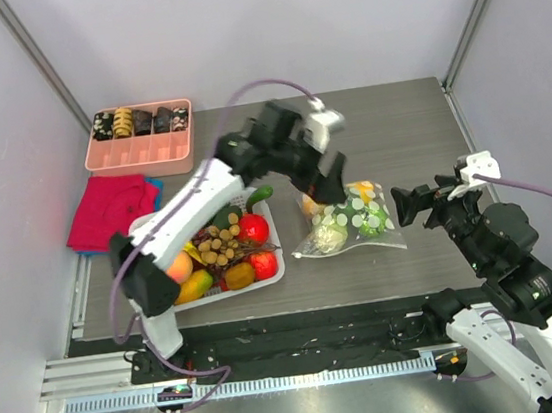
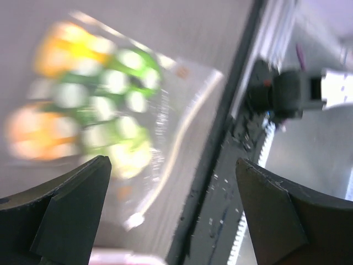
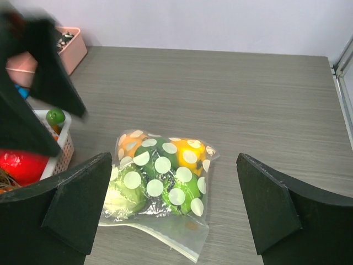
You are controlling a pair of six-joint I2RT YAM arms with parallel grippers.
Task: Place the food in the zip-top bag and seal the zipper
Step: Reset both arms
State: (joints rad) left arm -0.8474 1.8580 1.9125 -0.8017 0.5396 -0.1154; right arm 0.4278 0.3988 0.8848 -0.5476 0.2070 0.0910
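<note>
View of the desk [image 1: 408, 130] from above and from both wrists. The zip-top bag [image 3: 177, 236] is lying flat just right of the white basket [image 1: 265, 280], already holding food: a yellow pepper [image 3: 191, 151], a green pepper [image 3: 165, 178], a pale cabbage [image 3: 122, 199] and an orange piece. More fruit, among it a red apple [image 1: 253, 227], is sitting in the basket.

Your left hand [image 2: 172, 207] is hovering over the bag's far side with its fingers spread wide and holding nothing. Your right hand [image 1: 404, 205] is facing the bag's right end, also spread and empty.

The zipper [image 2: 177, 144] is showing as a pale strip along the near edge (whether it is pressed closed cannot be told; the left wrist view is blurred).

Risks, as judged from here:
- The floppy pouch is likely to slide or bunch if you are pressing from one side only.
- The glossy fruit may roll out if you are lifting by the wrong edge.
- The two hands are crowding one small bag, so they may collide.
</note>
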